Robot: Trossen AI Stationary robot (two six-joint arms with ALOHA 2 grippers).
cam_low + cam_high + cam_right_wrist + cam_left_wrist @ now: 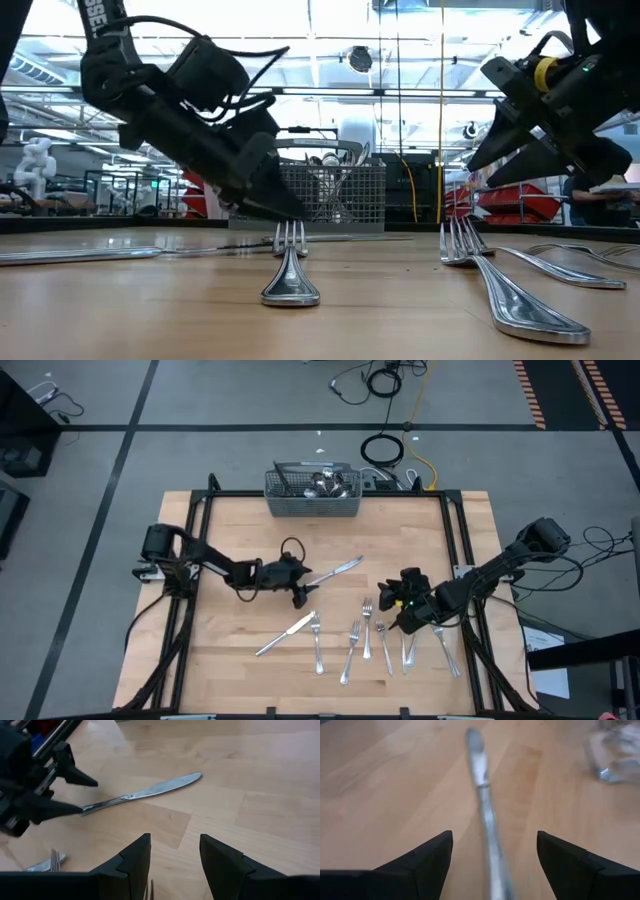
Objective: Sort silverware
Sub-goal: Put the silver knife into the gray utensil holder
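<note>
Left gripper spread wide astride knife handle; right gripper parted, empty. Basket contents jumbled, uncountable. Two knives, about six forks on table.

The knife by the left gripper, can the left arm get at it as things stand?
Probably yes. The left gripper is open at the handle end of the knife, whose handle runs between its fingers in the left wrist view. Nothing lies across it; the right gripper is off to the side.

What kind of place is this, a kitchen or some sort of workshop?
Most likely a robotics lab or workshop, not a kitchen. A bare wooden table stands on a grey concrete floor with taped lines, loose cables lie behind it, and the low view shows a big hall with overhead lights and equipment.
</note>
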